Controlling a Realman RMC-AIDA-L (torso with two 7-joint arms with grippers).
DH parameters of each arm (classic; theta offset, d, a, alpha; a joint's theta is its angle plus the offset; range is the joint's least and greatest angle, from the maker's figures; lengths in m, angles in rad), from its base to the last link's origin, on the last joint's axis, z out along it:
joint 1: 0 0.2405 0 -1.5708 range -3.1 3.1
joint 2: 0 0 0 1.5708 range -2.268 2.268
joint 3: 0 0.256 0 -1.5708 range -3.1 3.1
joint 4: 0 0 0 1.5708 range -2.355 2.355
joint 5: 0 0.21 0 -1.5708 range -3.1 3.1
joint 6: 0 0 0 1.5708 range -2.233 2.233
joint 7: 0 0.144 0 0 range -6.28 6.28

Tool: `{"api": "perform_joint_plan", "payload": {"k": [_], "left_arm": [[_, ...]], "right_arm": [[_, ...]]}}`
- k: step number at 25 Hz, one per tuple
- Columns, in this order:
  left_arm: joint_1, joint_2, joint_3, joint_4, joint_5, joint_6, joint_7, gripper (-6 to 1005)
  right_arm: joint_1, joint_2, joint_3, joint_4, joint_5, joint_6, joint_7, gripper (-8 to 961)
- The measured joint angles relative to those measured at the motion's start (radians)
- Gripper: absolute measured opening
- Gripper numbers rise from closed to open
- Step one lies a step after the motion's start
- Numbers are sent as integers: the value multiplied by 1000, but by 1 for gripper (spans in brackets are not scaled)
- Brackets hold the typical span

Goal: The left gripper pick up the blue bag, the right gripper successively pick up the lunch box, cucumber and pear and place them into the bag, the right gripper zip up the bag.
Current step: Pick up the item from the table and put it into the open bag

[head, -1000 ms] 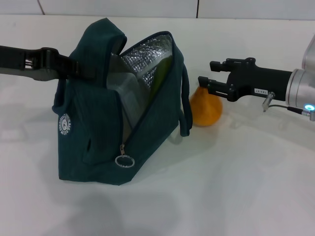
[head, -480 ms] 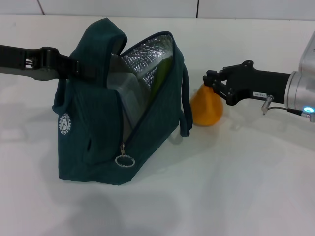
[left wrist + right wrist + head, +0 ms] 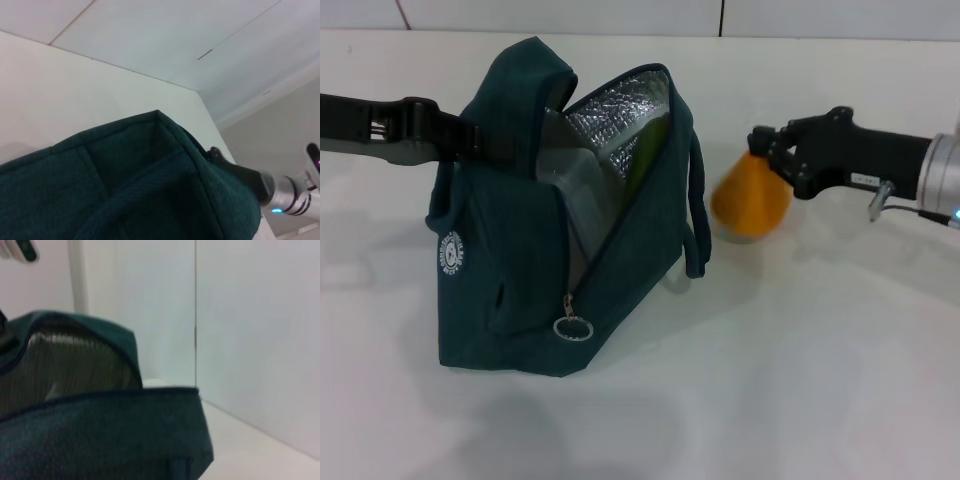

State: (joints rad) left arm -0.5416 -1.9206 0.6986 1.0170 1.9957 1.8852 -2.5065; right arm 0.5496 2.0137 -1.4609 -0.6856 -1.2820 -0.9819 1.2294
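The right gripper point(image 3: 768, 152) was clenched on the narrow top of the pear point(image 3: 751, 199), its black fingers closed around the neck at about three o'clock from the bag. The pear hung tilted, its round bottom swung toward the bag and seemingly just off the white table point(image 3: 800, 380). Between the pear and the blue bag point(image 3: 550, 240) lay a slim strip of bare table, with the bag's near handle loop point(image 3: 698, 215) drooping into that gap.

The bag stood upright with its mouth gaping toward one o'clock, silver lining point(image 3: 620, 115) showing along the far wall. Inside, the lunch box point(image 3: 582, 190) leaned on edge, and a green sliver of the cucumber point(image 3: 645, 160) sat against the lining. The zipper ring point(image 3: 574, 328) dangled at the low front end, about six o'clock.

At nine o'clock the left gripper point(image 3: 470, 138) was clamped on the bag's upper left edge, holding that side up. From five to seven o'clock the table spread wide.
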Motion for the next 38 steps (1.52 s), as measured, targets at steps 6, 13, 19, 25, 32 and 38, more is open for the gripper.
{"api": "perform_joint_plan", "payload": {"k": [6, 13, 19, 25, 32, 38], "left_arm": [[1, -2, 0, 0, 0, 0, -3, 39], [-7, -9, 6, -9, 0, 16, -7, 39], [-13, -11, 7, -48, -8, 17, -1, 39], [-35, -12, 7, -89, -11, 17, 13, 39], [-45, -12, 7, -90, -8, 12, 17, 39], [-45, -12, 4, -91, -5, 8, 18, 39]], "right_arm": [[-35, 0, 82, -48, 3, -75, 26, 38], [-25, -1, 222, -46, 26, -227, 104, 37], [38, -1, 238, -52, 77, -328, 171, 37], [132, 11, 174, -31, 109, -378, 211, 38], [200, 14, -8, 11, 193, -345, 214, 38], [201, 14, -108, 15, 238, -327, 211, 38]]}}
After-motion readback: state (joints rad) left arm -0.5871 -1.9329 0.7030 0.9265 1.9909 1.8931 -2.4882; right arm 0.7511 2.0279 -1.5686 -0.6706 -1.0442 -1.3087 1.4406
